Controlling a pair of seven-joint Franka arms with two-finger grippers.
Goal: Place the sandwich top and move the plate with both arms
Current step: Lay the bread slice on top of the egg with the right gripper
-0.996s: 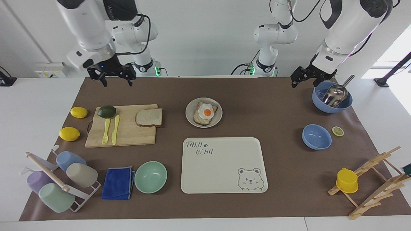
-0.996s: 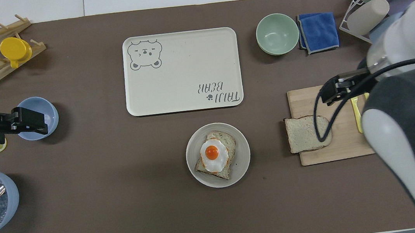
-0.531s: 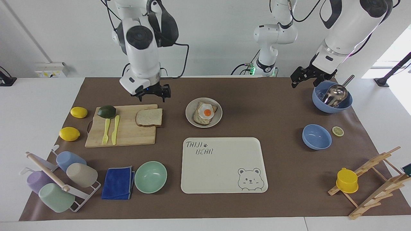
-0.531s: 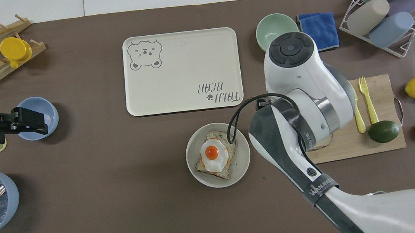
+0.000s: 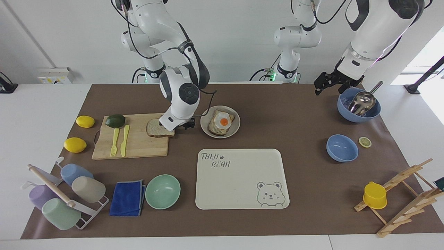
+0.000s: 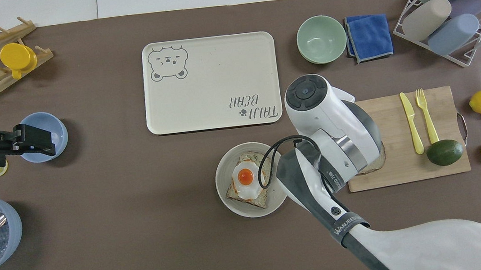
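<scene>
The sandwich top [image 5: 155, 129] lies flat on the wooden cutting board [image 5: 138, 147], at the board's edge beside the plate; only a sliver of it shows in the overhead view [image 6: 375, 164]. The beige-grey plate [image 5: 208, 131] holds a bread slice with a fried egg [image 5: 222, 122] and also shows in the overhead view [image 6: 229, 199]. My right gripper [image 5: 175, 128] is down at the sandwich top's plate-side edge, its fingers hidden by the wrist. My left gripper [image 5: 327, 86] waits open in the air by the smaller blue bowl.
On the board lie an avocado [image 5: 115, 120] and a yellow fork and knife [image 5: 119, 140]. Two lemons [image 5: 79, 133] lie beside it. The cream bear tray [image 5: 241, 178], mint bowl [image 5: 162, 191] and blue cloth [image 5: 127, 198] lie farther out. A smaller blue bowl [image 5: 342, 148], a cup rack and a wooden rack stand at the table's ends.
My right arm has swung from above the cutting board toward the middle and come down onto the sandwich top's edge. The left arm, bread and plate have not moved.
</scene>
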